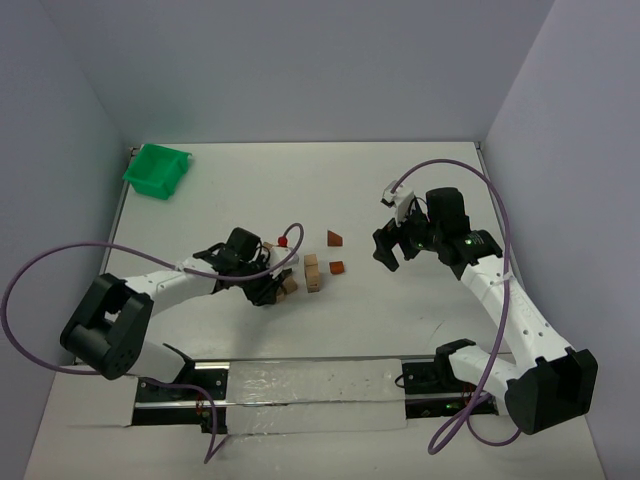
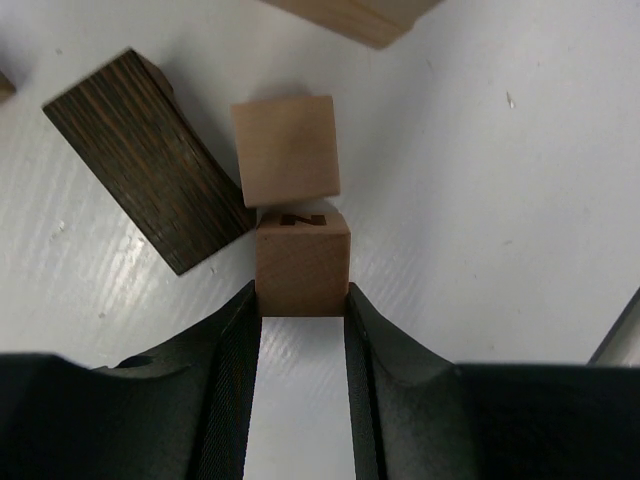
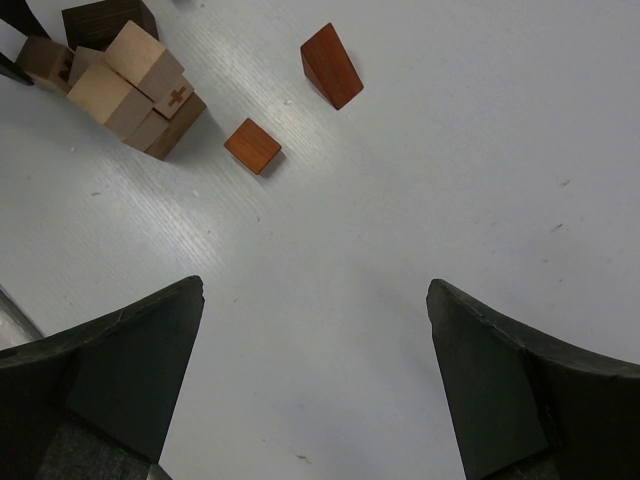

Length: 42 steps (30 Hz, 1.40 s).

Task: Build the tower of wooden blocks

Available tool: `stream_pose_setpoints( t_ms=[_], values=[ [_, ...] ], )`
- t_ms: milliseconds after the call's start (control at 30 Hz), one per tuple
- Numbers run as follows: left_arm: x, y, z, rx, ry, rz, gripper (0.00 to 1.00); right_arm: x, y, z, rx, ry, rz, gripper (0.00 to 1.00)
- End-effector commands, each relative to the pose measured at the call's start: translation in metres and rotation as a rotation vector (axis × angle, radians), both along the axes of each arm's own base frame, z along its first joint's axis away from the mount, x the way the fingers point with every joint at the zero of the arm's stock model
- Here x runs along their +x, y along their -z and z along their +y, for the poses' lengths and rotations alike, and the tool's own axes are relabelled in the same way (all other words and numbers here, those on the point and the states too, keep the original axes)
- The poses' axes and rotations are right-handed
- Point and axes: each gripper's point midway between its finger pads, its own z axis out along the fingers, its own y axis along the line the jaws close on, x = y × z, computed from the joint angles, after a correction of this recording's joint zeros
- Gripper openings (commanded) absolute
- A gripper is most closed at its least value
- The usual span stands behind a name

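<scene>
The white worktop [image 1: 400, 190] carries everything. The right tool [image 3: 315, 288] hangs over bare surface to the right of the blocks, its jaws spread wide with nothing between them. The left tool [image 2: 301, 298] sits low at the centre, just left of the tower, its two fingers pressed against opposite sides of a lettered tan cube [image 2: 302, 265]. A green bin [image 1: 157, 170] stands at the far left corner. The tower [image 1: 312, 272], a short stack of tan blocks, stands mid-worktop. A dark brown cuboid [image 2: 145, 160] lies flat beside a plain tan cube [image 2: 287, 150], which touches the gripped one. A reddish-brown wedge [image 3: 330, 65] and a small reddish-brown cube [image 3: 252, 146] lie apart, right of the tower.
</scene>
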Motion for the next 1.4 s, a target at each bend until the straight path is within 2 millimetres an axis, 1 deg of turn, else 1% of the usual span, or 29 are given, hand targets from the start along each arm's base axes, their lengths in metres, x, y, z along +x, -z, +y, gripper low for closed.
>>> stream_pose_setpoints(
  t_ms=[0,33,200,367,400,500,667,733,833,867,933,967,1000,1067,1100,1133,1167,1200,1233,1300,1333,1367],
  values=[
    [0.021,-0.012,-0.019,-0.055,-0.009,-0.059,0.09,0.006,-0.003,-0.002,-0.004,0.008,-0.031,1.00],
    [0.021,-0.009,-0.019,-0.051,-0.009,-0.054,0.10,0.007,-0.003,-0.003,-0.006,0.008,-0.030,1.00],
    [0.020,-0.005,-0.020,-0.050,-0.009,-0.047,0.22,0.008,-0.003,-0.002,-0.008,0.007,-0.027,1.00],
    [0.018,-0.002,-0.018,-0.046,-0.005,-0.039,0.31,0.008,-0.002,-0.002,-0.008,0.006,-0.023,1.00],
    [0.017,-0.002,-0.018,-0.047,0.000,-0.039,0.38,0.008,-0.003,-0.002,-0.008,0.007,-0.023,1.00],
    [0.014,-0.004,-0.015,-0.040,0.010,-0.046,0.48,0.009,-0.004,-0.002,-0.007,0.007,-0.026,1.00],
    [0.007,-0.011,-0.009,-0.032,0.052,-0.075,0.65,0.009,-0.004,-0.001,-0.005,0.006,-0.027,1.00],
    [0.006,-0.018,-0.007,-0.033,0.071,-0.096,0.69,0.009,-0.004,-0.001,-0.004,0.005,-0.026,1.00],
    [0.003,-0.033,-0.004,-0.032,0.111,-0.126,0.71,0.010,-0.005,0.000,-0.002,0.004,-0.027,1.00],
    [0.001,-0.036,-0.003,-0.026,0.138,-0.133,0.71,0.010,-0.005,-0.001,-0.002,0.004,-0.027,1.00],
    [-0.005,-0.053,0.002,-0.039,0.220,-0.172,0.71,0.009,-0.006,0.000,-0.002,0.002,-0.028,1.00],
    [-0.006,-0.065,0.005,-0.059,0.269,-0.212,0.71,0.009,-0.006,-0.001,-0.004,0.001,-0.028,1.00],
    [-0.009,-0.077,0.006,-0.081,0.362,-0.257,0.71,0.009,-0.006,-0.001,-0.006,0.000,-0.029,1.00],
    [-0.013,-0.092,0.015,-0.080,0.503,-0.334,0.72,0.009,-0.005,-0.001,-0.006,-0.002,-0.029,1.00],
    [-0.021,-0.100,0.019,-0.094,0.592,-0.362,0.73,0.009,-0.004,0.000,-0.005,-0.003,-0.028,1.00],
    [-0.033,-0.097,0.029,-0.076,0.650,-0.338,0.73,0.010,-0.004,0.000,-0.005,-0.002,-0.026,1.00],
    [-0.030,-0.100,0.031,-0.058,0.749,-0.404,0.74,0.010,-0.004,0.000,-0.004,-0.005,-0.026,1.00],
    [-0.031,-0.103,0.032,-0.048,0.808,-0.434,0.74,0.010,-0.004,0.001,-0.003,-0.006,-0.027,1.00],
    [-0.034,-0.100,0.036,-0.033,0.849,-0.419,0.74,0.011,-0.004,0.001,-0.002,-0.006,-0.029,1.00],
    [-0.027,-0.100,0.033,-0.023,0.954,-0.436,0.75,0.013,-0.005,0.001,-0.001,-0.006,-0.030,1.00],
    [-0.027,-0.099,0.033,-0.025,1.004,-0.423,0.74,0.013,-0.006,0.001,-0.002,-0.007,-0.031,1.00],
    [-0.026,-0.098,0.031,-0.032,1.087,-0.409,0.84,0.014,-0.006,0.001,-0.005,-0.007,-0.032,1.00]
  ],
)
